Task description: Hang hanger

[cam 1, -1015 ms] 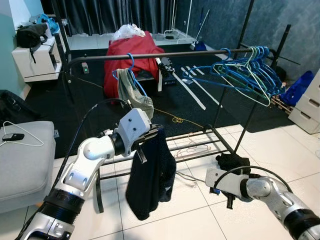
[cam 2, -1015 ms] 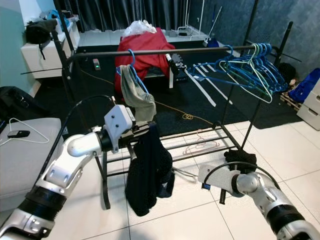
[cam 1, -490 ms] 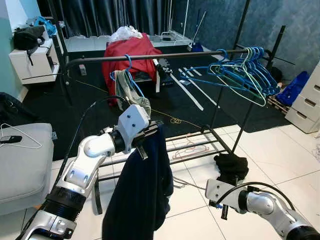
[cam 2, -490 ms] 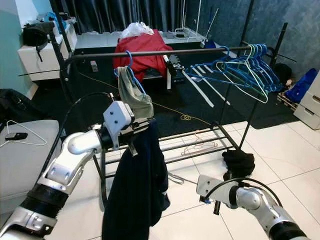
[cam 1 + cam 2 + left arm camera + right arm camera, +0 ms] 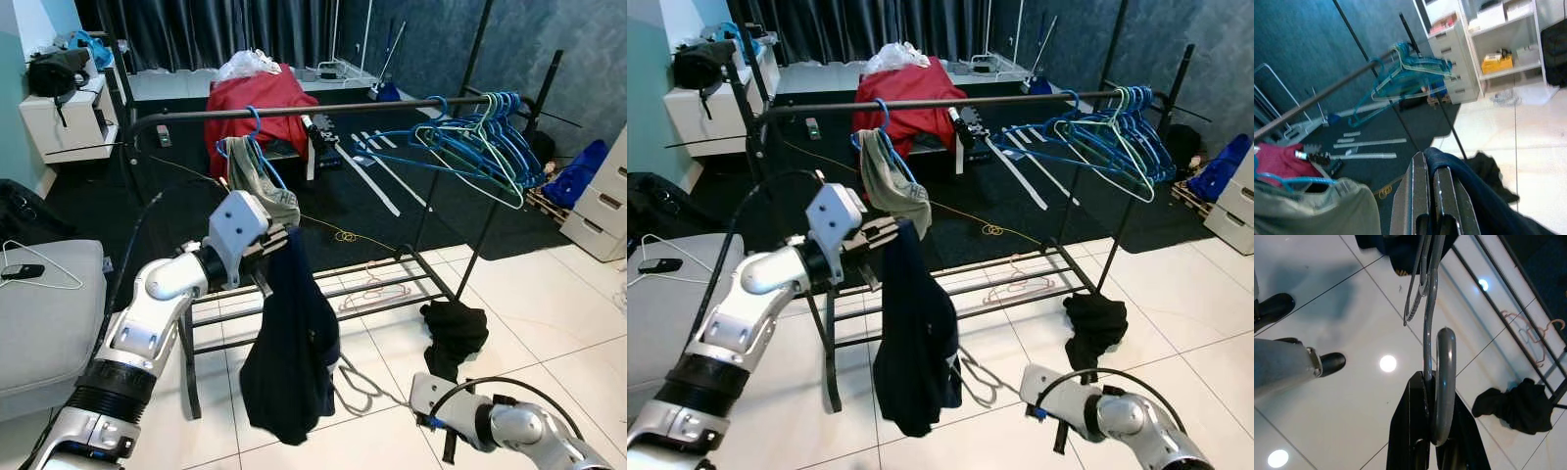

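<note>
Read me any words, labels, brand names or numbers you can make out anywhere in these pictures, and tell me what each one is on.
No text can be read.
The yellow item on the white shelf may carry print: too blurred.
The dark garment in the left pincer: no label shows.
The grey hanger in the right pincer: no marking.
The blue hangers: none.

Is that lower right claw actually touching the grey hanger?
Touching. In the right wrist view, the right claw has its black fingers shut on the hook of the grey hanger, which runs between them.
</note>
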Tool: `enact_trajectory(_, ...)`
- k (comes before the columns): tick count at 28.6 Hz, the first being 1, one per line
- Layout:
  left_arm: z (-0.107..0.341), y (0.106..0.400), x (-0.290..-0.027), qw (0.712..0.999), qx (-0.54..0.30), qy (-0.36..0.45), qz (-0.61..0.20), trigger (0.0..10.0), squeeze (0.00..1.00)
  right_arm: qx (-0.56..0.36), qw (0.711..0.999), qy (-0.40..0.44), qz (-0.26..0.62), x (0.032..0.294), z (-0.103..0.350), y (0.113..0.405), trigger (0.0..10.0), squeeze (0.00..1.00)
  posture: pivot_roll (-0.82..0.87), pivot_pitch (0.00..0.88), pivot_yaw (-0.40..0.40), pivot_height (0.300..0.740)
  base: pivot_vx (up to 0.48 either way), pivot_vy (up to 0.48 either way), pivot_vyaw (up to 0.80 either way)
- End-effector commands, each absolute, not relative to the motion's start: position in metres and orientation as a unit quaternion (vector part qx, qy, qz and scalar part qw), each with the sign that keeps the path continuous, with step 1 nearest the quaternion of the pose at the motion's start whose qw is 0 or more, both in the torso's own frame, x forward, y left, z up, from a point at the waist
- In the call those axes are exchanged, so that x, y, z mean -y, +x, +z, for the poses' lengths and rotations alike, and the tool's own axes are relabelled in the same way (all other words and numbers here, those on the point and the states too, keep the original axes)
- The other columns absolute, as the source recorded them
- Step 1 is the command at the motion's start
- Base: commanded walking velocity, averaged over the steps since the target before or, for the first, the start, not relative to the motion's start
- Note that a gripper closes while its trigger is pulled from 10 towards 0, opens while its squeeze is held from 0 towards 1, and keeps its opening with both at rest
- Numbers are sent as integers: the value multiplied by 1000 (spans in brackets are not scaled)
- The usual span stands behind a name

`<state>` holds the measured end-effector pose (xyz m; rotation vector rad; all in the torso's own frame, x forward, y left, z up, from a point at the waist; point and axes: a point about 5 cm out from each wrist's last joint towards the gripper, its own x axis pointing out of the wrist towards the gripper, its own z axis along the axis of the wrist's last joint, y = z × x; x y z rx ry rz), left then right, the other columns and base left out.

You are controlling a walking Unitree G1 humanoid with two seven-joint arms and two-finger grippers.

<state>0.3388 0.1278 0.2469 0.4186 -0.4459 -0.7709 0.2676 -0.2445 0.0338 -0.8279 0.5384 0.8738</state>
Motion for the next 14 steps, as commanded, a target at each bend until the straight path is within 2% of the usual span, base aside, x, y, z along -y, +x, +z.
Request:
enact_trajectory(1,263,337,-130,875,245,201,-366,0,0,-262,790,-376,409,245,30,264,10000,0,-97,59,-30,740,0,0,0)
enact_trajectory(6,264,337,-131,875,247,200,-364,0,0,-286,797,-359,393,248,26,263,10000,0,-97,59,-30,740,0,0,0)
enact_trajectory(9,266,337,-130,875,251,196,-366,0,0,-347,818,-278,364,248,16,259,10000,0,-98,62,-28,740,0,0,0)
enact_trajectory(11,266,337,-130,875,251,196,-366,0,0,-347,818,-278,364,248,16,259,10000,0,-98,62,-28,740,0,0,0)
enact_trajectory(12,268,334,-127,871,258,188,-374,0,0,-359,840,-223,341,245,15,261,10000,0,-96,62,-25,740,0,0,0)
enact_trajectory(14,268,334,-127,871,258,188,-374,0,0,-359,840,-223,341,245,15,261,10000,0,-96,62,-25,740,0,0,0)
